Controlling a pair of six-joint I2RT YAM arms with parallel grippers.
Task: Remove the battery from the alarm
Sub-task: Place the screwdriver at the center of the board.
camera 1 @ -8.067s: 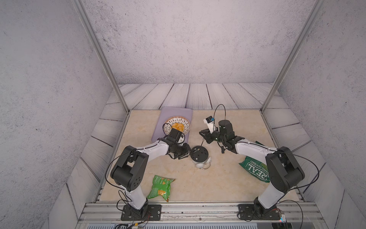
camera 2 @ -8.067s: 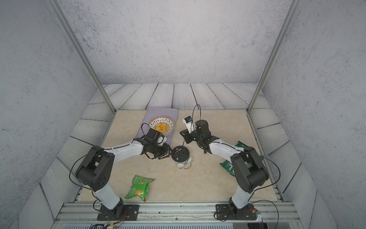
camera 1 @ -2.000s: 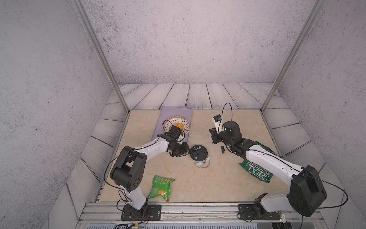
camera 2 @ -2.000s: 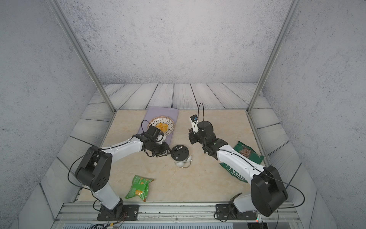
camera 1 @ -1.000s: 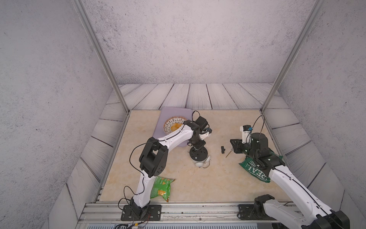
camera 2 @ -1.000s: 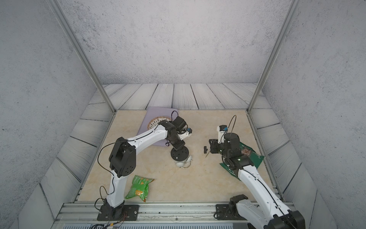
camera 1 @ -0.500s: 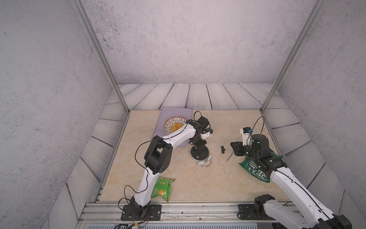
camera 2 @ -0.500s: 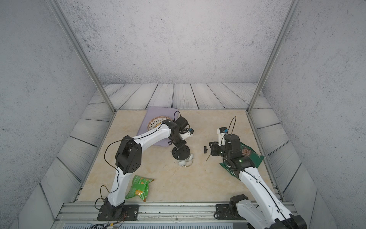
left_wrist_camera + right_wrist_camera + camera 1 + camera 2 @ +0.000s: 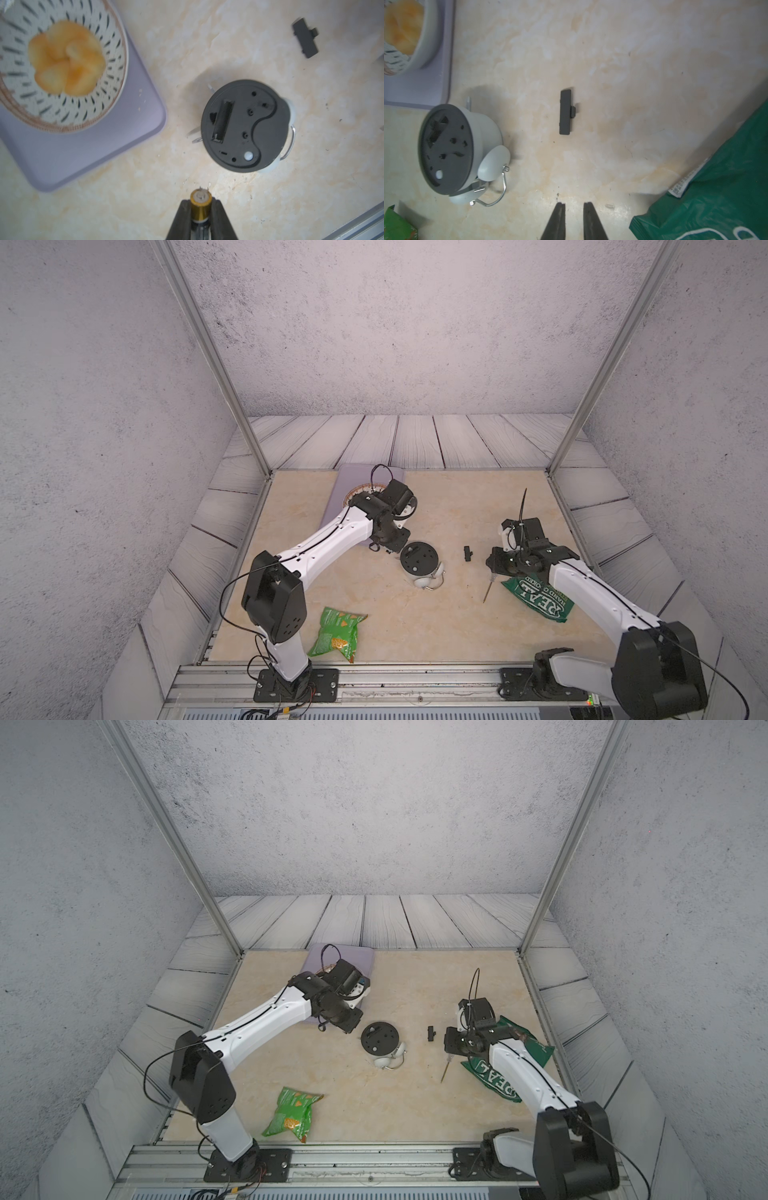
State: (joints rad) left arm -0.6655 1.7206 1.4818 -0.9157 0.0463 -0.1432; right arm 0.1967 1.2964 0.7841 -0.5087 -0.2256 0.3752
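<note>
And the cell is out! The left gripper (image 9: 201, 203) is clenched on the small black battery with the gold end (image 9: 201, 209), one black finger on either side, the gold cap poking out past the fingertips. It hangs over the bare beige marbled tabletop (image 9: 270, 197), apart from the clock and near the corner of the lilac plastic tray (image 9: 83, 158).

The round white twin-bell alarm clock (image 9: 419, 566) lies face down with its black circular back up, and its slot-shaped battery compartment (image 9: 222, 121) gapes empty. The small black rectangular battery cover (image 9: 468, 553) lies flat on the table between the clock and the right gripper (image 9: 574, 204), touching neither.

Over there, the right claw grasps the slim silver screwdriver (image 9: 487, 589). In both top views the tool hangs from it, tip down, just beside the dark green snack bag (image 9: 540, 599).

On the tray sits the patterned round bowl (image 9: 99, 104) of orange crisps. A light green crisp packet (image 9: 336, 632) lies near the left arm's base.
</note>
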